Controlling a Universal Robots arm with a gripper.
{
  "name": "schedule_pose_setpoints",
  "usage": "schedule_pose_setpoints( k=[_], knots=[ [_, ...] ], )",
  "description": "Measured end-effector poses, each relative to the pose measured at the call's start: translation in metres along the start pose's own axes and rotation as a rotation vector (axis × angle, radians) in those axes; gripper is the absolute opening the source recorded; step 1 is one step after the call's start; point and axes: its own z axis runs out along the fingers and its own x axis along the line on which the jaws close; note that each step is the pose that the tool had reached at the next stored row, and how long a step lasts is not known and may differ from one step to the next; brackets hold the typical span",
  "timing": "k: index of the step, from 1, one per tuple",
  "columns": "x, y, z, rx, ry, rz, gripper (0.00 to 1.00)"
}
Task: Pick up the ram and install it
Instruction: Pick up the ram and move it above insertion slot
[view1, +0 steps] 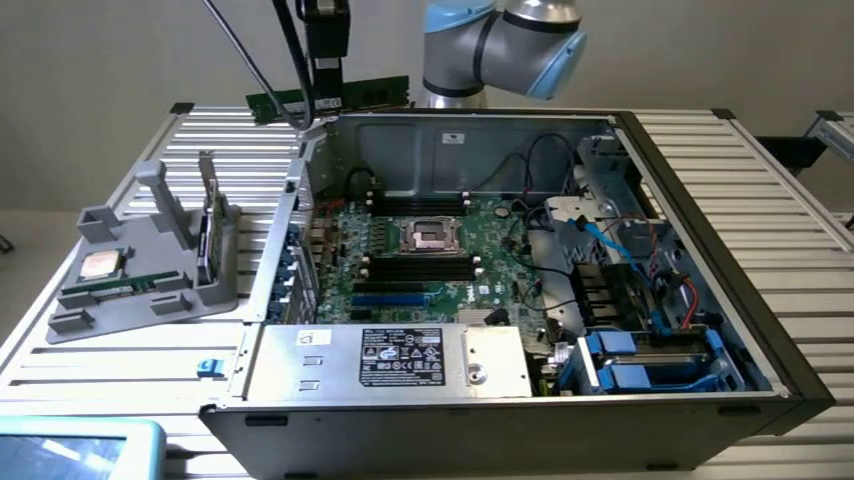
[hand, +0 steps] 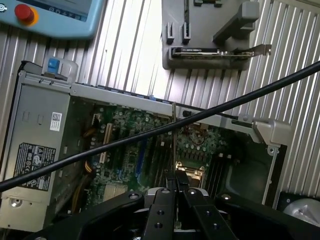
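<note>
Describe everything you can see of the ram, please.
The ram is a long, thin, green board with darker patches along it. The fingers are shut on it near its middle and hold it in the air, with its long side about level, above the rear corner of the case at the exterior view's left. In the wrist view it shows edge-on as a thin line over the motherboard. Nothing else touches it.

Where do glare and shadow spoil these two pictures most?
Exterior view: even light, table slats shine mildly, the case is dim around its drive bays. Wrist view: glare whitens the table slats; the motherboard behind the ram in the gripper lies in shadow.
</note>
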Motion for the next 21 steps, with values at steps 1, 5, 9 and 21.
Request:
schedule_pose_setpoints(
  k=[1,5,9,21],
  knots=[
    [0.000,-0.0001,0.0009,0.0011,-0.0005,0.011,0.11],
    [0.000,-0.0006,0.0040,0.0056,-0.0042,0.052,0.11],
    [0.001,-0.0018,0.0073,0.0096,-0.0093,0.086,0.11],
    [0.010,-0.0446,0.0198,0.0114,-0.0148,0.096,0.11]
  ],
)
